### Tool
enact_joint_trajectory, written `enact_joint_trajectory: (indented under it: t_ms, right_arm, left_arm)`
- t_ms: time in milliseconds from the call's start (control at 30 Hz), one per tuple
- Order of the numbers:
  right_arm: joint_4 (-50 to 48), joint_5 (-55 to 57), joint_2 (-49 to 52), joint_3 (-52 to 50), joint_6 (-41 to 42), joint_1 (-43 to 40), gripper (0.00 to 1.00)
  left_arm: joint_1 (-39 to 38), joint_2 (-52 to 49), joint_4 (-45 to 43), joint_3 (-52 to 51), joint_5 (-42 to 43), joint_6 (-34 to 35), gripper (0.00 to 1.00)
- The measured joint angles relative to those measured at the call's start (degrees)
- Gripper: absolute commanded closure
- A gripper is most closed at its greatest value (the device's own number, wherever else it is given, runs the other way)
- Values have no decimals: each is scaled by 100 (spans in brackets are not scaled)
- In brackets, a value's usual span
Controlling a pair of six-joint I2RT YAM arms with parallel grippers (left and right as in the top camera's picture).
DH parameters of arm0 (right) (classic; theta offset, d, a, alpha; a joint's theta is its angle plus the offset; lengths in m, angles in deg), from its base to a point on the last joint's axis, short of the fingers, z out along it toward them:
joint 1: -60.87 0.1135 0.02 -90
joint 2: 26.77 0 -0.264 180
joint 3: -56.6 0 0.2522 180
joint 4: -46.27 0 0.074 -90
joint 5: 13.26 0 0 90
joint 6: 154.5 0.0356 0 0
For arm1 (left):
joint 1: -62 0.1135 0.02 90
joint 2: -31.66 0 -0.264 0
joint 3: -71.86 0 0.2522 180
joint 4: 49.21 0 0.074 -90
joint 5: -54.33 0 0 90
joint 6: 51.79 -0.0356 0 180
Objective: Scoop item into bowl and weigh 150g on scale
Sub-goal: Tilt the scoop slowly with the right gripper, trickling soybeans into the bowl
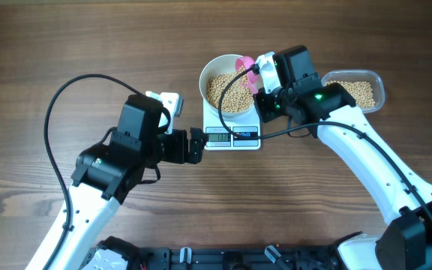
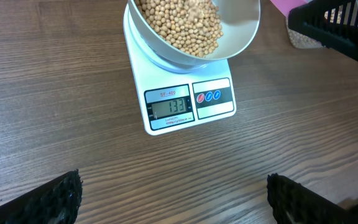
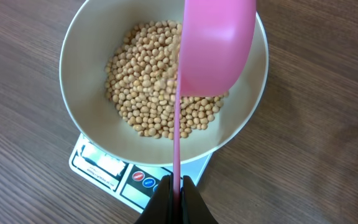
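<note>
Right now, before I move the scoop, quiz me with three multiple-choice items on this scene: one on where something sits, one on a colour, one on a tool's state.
1. Where is the bowl?
A. on the scale
B. beside the scale
C. behind the scale

2. What colour is the scoop over the beans?
A. blue
B. green
C. pink

3. How is the right tool?
A. open and empty
B. shut on the scoop's handle
C. shut on the bowl's rim

Answers:
1 A: the scale's display edge pokes out from under the bowl.
2 C: the scoop is plainly pink in the right wrist view.
3 B: its jaws pinch the thin pink handle.
</note>
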Motion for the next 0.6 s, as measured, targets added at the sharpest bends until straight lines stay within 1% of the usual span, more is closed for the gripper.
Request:
enact_joint_trajectory:
  t_ms: [267,600]
  right_arm:
    - [0,227,0,0,-254,0,96]
    - [-4,275,0,0,-372,0,96]
  left_arm:
    - [0,0,0,0,0,0,0]
    - [0,0,2,0,0,0,0]
